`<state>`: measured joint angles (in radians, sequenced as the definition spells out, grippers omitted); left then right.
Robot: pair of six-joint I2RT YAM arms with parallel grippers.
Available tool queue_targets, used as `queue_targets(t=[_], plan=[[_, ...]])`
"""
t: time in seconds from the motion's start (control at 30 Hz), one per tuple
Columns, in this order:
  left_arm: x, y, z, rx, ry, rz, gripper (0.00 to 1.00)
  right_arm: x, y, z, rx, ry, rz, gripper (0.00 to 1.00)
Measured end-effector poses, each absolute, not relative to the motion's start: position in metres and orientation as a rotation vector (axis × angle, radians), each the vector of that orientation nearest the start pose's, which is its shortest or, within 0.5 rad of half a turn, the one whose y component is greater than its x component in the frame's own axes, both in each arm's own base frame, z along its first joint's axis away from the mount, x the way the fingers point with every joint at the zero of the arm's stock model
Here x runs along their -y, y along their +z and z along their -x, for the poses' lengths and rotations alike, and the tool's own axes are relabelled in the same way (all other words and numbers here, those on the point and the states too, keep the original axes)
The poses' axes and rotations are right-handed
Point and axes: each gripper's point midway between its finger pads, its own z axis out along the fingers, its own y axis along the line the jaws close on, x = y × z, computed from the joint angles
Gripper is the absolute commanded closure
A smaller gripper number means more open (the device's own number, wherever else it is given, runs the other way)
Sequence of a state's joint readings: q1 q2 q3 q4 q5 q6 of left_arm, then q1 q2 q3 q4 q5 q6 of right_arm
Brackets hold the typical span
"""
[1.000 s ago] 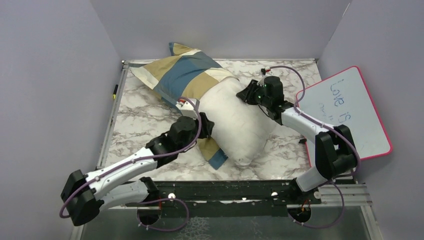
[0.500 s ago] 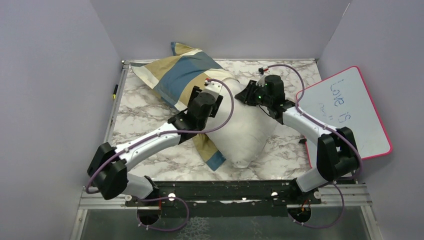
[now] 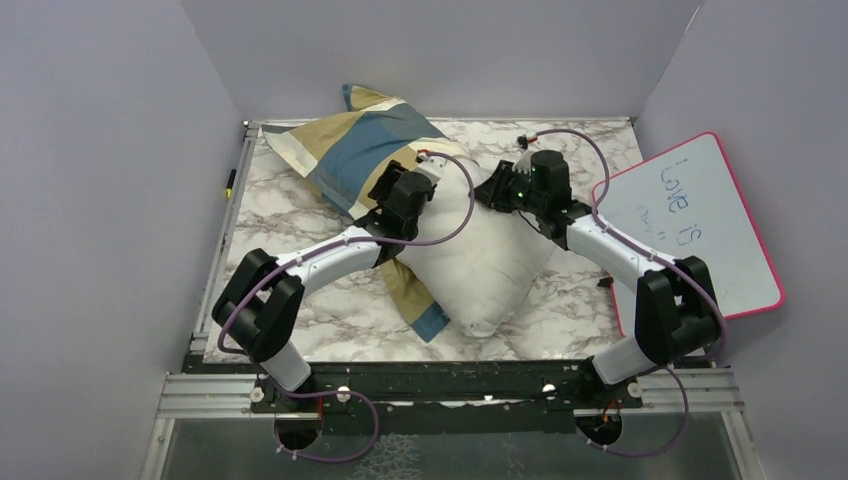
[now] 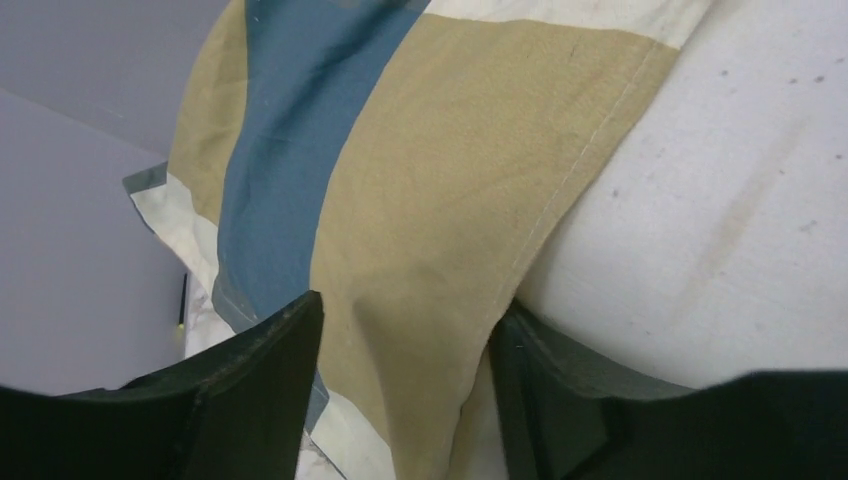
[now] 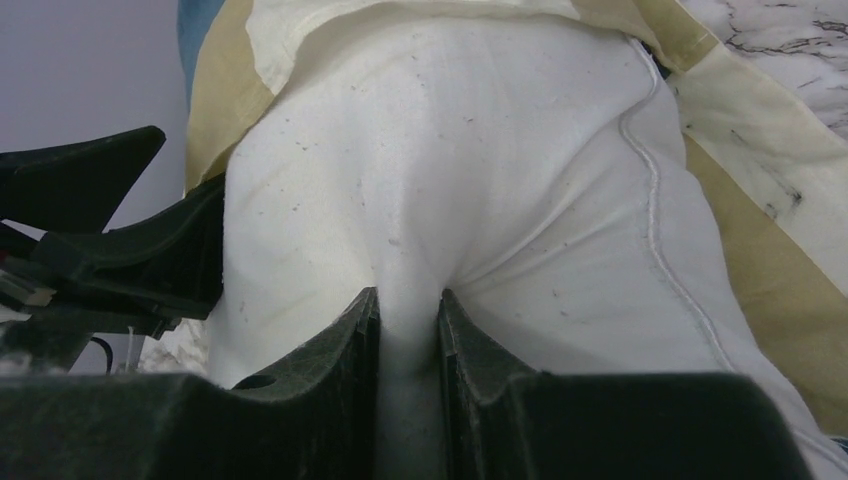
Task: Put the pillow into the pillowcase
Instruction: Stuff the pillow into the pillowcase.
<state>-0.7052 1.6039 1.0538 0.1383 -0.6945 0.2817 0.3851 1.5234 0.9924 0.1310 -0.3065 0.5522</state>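
The off-white pillow (image 3: 480, 255) lies in the middle of the table, its far end inside the mouth of the blue, tan and cream pillowcase (image 3: 360, 150). A pillowcase flap (image 3: 415, 300) sticks out under the pillow's left side. My left gripper (image 3: 392, 178) is at the pillowcase mouth. In the left wrist view it (image 4: 405, 390) is open, with the tan hem (image 4: 450, 250) between the fingers and the pillow (image 4: 720, 200) to the right. My right gripper (image 3: 492, 190) is shut on a pinched fold of the pillow (image 5: 440, 180), seen in the right wrist view (image 5: 408, 310).
A pink-rimmed whiteboard (image 3: 700, 220) leans at the table's right edge. A pen (image 3: 229, 181) lies beyond the left edge. Grey walls stand close on the left, back and right. The marble table (image 3: 270, 240) shows left of the pillow.
My left arm has swung from the pillow's near left side up to the pillowcase mouth. The right gripper has stayed clamped on the pillow, which has shifted slightly.
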Motion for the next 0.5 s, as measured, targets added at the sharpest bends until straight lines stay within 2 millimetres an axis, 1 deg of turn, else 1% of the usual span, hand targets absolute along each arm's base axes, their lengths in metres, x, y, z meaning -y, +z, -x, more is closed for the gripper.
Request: queue_targets(t=[0.1, 0.13, 0.27, 0.33, 0.37, 0.4, 0.47, 0.5], plan=[[0.189, 0.183, -0.42, -1.813, 0.445, -0.513, 0.91, -0.239, 0.18, -0.389, -2.062, 0.915, 0.026, 0.73], [0.188, 0.182, -0.421, -1.811, 0.46, -0.527, 0.99, -0.239, 0.179, -0.388, -2.057, 0.925, 0.019, 0.74], [0.193, 0.181, -0.421, -1.825, 0.472, -0.553, 1.0, -0.24, 0.172, -0.382, -2.044, 0.967, -0.027, 0.76], [0.207, 0.18, -0.408, -1.848, 0.41, -0.575, 1.0, -0.239, 0.167, -0.381, -2.041, 0.982, -0.062, 0.76], [0.217, 0.18, -0.396, -1.861, 0.34, -0.581, 1.0, -0.238, 0.164, -0.38, -2.039, 0.986, -0.081, 0.76], [0.233, 0.181, -0.381, -1.865, 0.224, -0.58, 1.0, -0.238, 0.163, -0.38, -2.035, 0.989, -0.1, 0.76], [0.248, 0.178, -0.349, -1.877, 0.033, -0.553, 1.0, -0.236, 0.16, -0.379, -2.026, 0.984, -0.138, 0.76], [0.248, 0.176, -0.335, -1.882, -0.035, -0.53, 1.0, -0.235, 0.159, -0.379, -2.026, 0.98, -0.158, 0.76]])
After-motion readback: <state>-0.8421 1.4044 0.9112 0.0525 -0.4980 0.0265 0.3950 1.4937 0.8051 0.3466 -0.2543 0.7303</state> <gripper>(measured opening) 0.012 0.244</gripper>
